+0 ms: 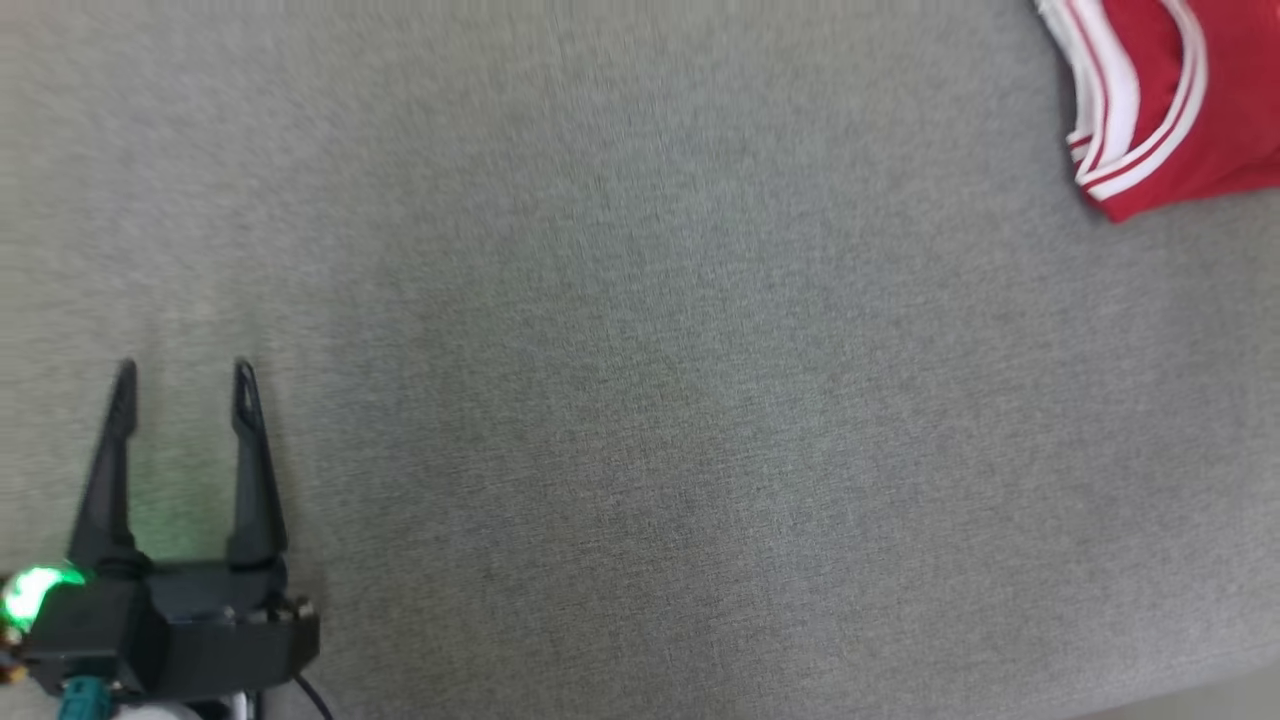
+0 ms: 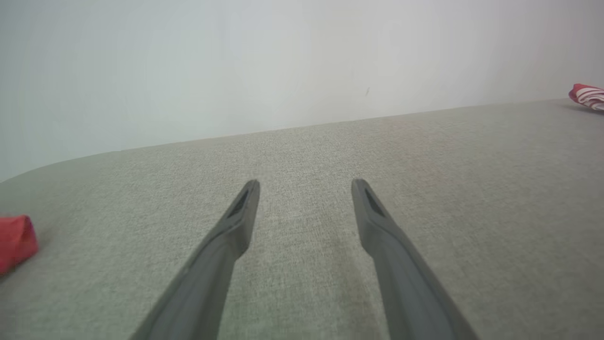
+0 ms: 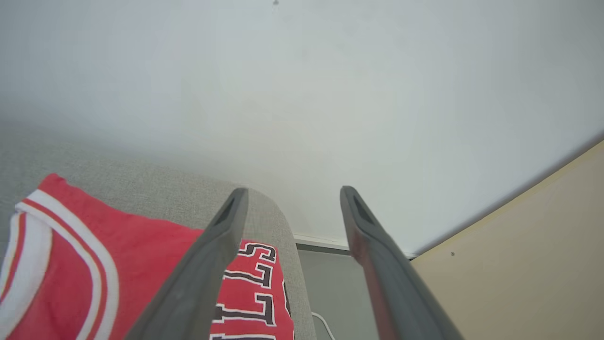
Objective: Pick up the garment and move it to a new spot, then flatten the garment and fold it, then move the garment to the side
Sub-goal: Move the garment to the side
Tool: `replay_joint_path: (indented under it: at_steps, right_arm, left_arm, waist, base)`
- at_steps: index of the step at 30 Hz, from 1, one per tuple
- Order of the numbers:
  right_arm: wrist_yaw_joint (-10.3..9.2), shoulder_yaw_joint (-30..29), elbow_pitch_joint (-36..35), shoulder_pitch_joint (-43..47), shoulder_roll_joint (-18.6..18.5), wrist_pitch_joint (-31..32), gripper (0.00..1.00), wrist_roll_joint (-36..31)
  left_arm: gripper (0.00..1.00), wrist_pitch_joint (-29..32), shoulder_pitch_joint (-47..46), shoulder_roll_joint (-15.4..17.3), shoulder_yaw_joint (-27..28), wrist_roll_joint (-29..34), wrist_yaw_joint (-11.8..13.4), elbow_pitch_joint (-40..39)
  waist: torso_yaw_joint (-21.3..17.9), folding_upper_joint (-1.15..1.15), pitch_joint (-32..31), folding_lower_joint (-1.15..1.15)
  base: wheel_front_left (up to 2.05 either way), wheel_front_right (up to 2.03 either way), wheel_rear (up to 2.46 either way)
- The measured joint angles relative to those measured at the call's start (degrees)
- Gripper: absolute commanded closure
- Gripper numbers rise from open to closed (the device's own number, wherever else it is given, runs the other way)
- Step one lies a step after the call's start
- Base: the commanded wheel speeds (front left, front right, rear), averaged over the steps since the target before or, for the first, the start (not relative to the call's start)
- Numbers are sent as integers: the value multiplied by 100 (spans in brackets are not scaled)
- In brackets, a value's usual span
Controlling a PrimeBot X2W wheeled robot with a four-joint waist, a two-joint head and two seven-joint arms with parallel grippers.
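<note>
- Left hand (image 1: 184,370) hovers low over the bare grey fabric of the desk (image 1: 640,400), well apart from the jersey (image 1: 1190,100). Its two dark fingers are spread apart with nothing between them, and a green light (image 1: 35,590) glows at its base.
- In the left wrist view, the left hand (image 2: 306,183) points across the desk (image 2: 424,165), and the jersey (image 2: 587,96) is a small red and white shape at the far right edge.
- A second red cloth piece (image 2: 16,241) lies at that view's left edge, on the opposite side of the desk from the jersey; I cannot tell what it is.
- Right hand (image 3: 294,190) hangs just above the jersey (image 3: 141,255), fingers spread wide and gripping nothing.
- The red jersey lies flat on the desk (image 3: 141,189) by its rounded corner, with white and red striped trim and black letters edged in white.
- Beyond the jersey, past the desk's corner, are a grey floor (image 3: 330,283), a white cable (image 3: 323,323) and a beige panel (image 3: 519,259).
- Farthest behind the jersey stands a plain pale wall (image 3: 330,94).
</note>
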Motion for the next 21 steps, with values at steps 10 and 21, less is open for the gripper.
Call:
replay_joint_path:
  at_steps: [10,21]
  right_arm:
    - [0,-538,-1738,1573,495,-12,0,166]
    - [0,-1354,-3175,3755,1158,-13,0,320]
  left_arm:
    - [0,0,459,-210,56,-168,53,436]
    - [0,0,816,-382,-9,-285,-10,923]
  waist:
    - [238,-1,-869,0]
    - [698,-2,-1840,-2]
  base:
    - [0,0,0]
    - [0,0,0]
